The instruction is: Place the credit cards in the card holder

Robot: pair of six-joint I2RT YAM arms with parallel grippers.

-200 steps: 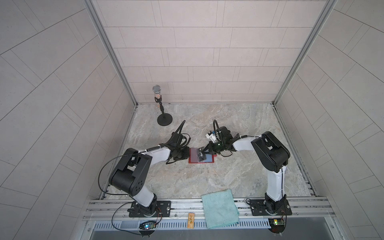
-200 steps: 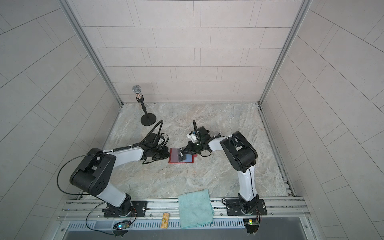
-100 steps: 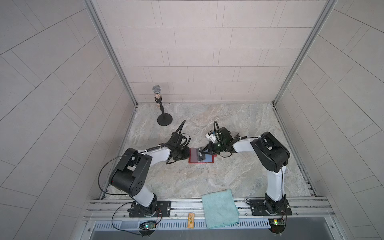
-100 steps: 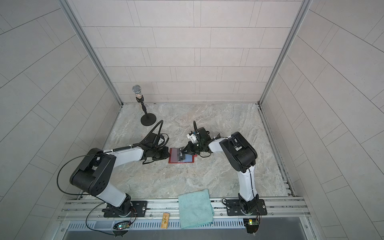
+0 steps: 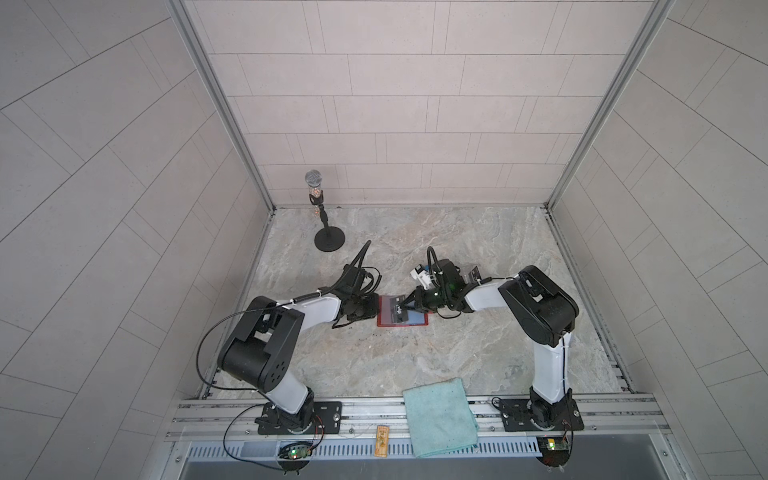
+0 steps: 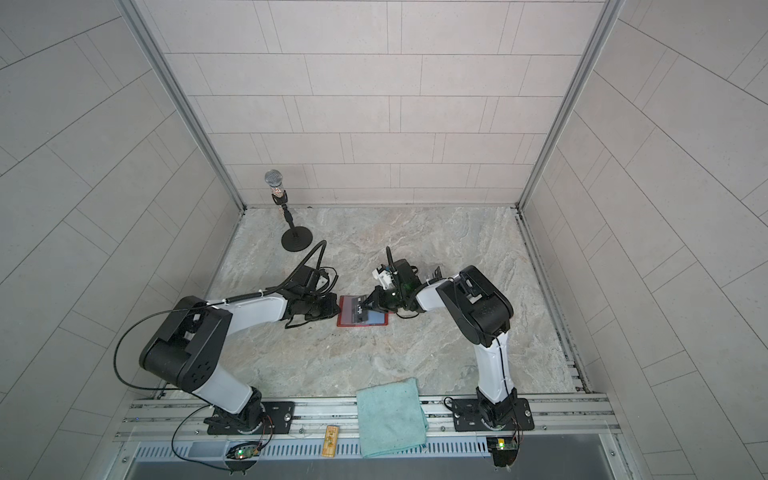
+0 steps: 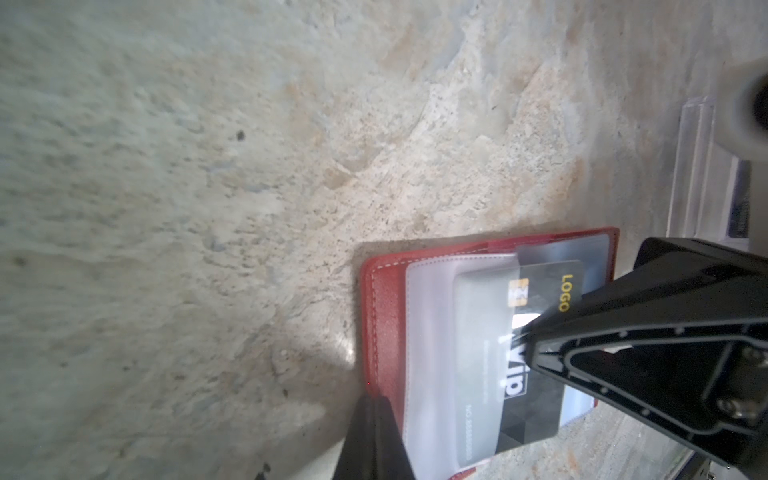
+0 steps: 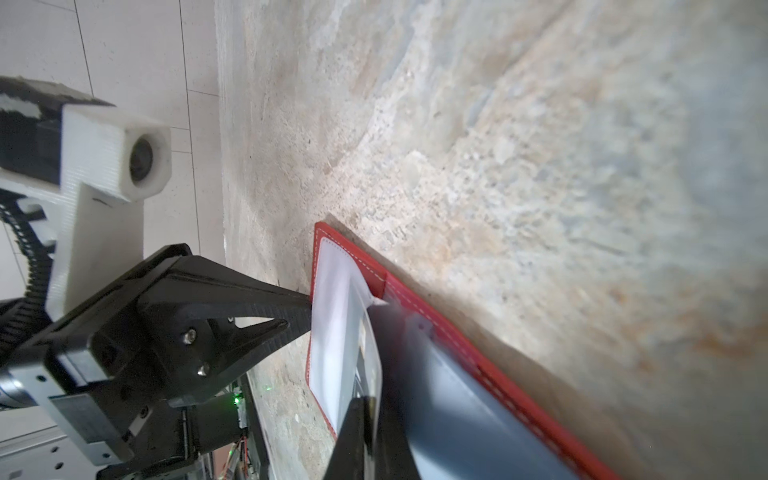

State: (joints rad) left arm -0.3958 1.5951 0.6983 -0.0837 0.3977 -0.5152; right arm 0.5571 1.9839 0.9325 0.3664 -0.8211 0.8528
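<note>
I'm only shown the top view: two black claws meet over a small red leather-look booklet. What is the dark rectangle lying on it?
Observer: A black plastic card. The left wrist view shows a gold chip, yellow "LOGO" and white "Vip" lettering on it.
Operator: Is it tucked in yet?
Observer: Only partly. One end lies under a clear plastic sleeve of the red card holder; the other end sticks out between the tips of the right gripper.
</note>
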